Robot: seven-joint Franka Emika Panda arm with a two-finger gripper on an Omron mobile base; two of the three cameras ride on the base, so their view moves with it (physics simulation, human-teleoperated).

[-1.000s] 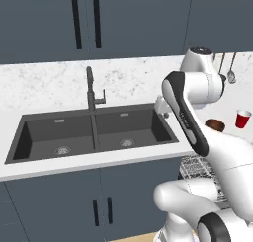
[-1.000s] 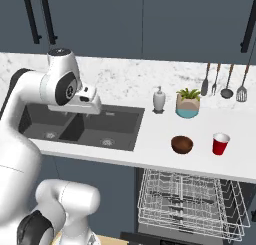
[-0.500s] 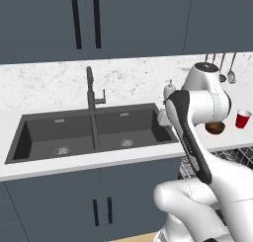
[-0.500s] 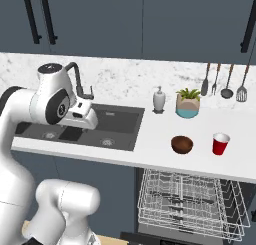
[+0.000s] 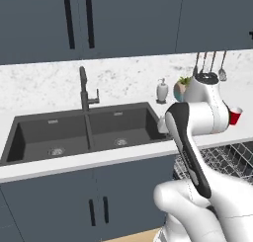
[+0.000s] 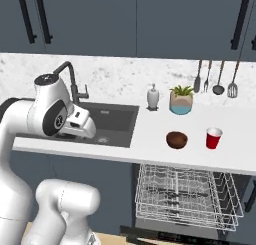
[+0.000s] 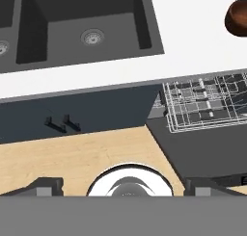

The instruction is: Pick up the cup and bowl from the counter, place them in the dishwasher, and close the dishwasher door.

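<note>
Lately the arm has been swung round and lowered: a sec ago the hand was held high over the sink, and now it is seen lower, at the sink's front edge, w/ the hand view tipped down over the cabinet fronts and floor. The claw has been kept wide, tips far apart, nothing held between them. The cup and bowl have not been shifted; both are left on the surface, near each other but apart, bowl on the sink side, right above the dishwasher. The dishwasher door is found already dropped open, rack pulled out and bare.

Meaning for the task, as judged: no pick has been made yet, and the reach toward the bowl, the nearer item, is prob. only being set up. Both placements and the door closing are still to be done.

Count:
- cup: 1
- bowl: 1
- rack: 1
- sink basins: 2
- tap: 1
- soap dispenser: 1
- potted plant: 1
- hanging utensils: 4
</note>
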